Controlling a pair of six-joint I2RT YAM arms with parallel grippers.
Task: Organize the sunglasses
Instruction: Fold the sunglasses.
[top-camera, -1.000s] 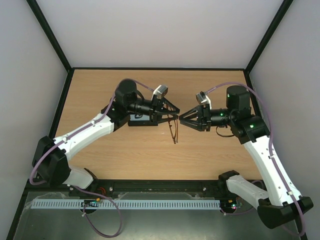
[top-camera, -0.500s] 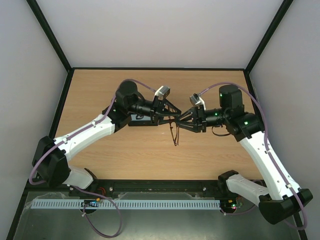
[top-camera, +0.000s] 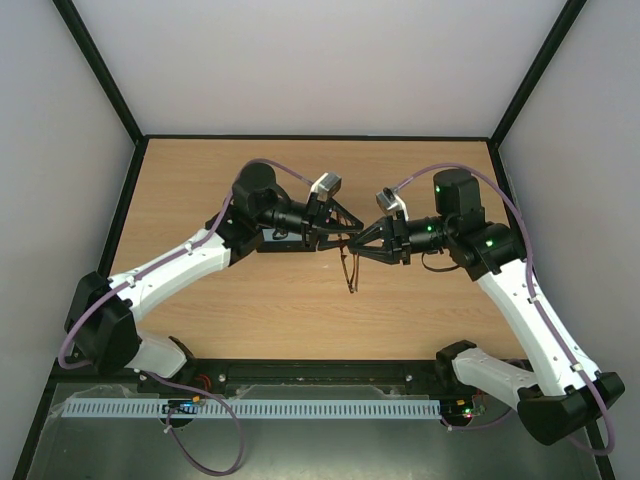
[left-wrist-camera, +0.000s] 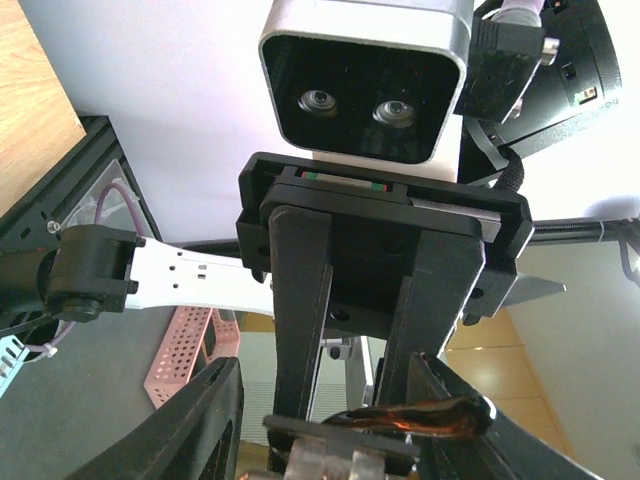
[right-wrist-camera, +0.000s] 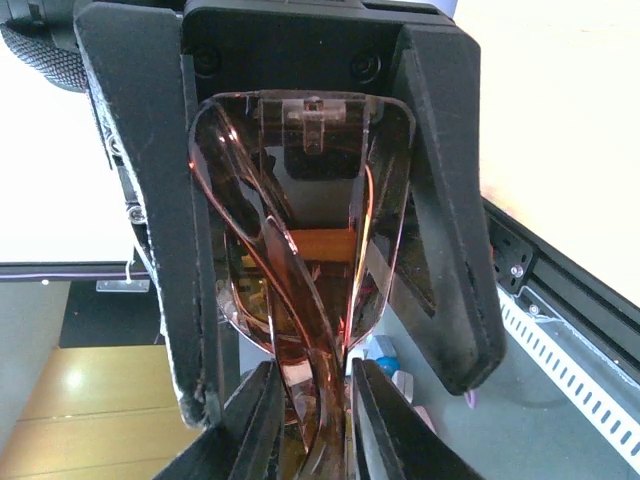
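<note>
1. Thin, brown-framed, amber-tinted sunglasses (right-wrist-camera: 300, 270), held aloft midway between the wooden tabletop's (top-camera: 430, 320) left and right edges; not yet stowed; folding and putting away apparently remain.
2. Left hand (top-camera: 343, 238) grasping the lens front; right hand (right-wrist-camera: 318, 375) flanking the temple arms, grip undeterminable.
3. No legible writing.
</note>
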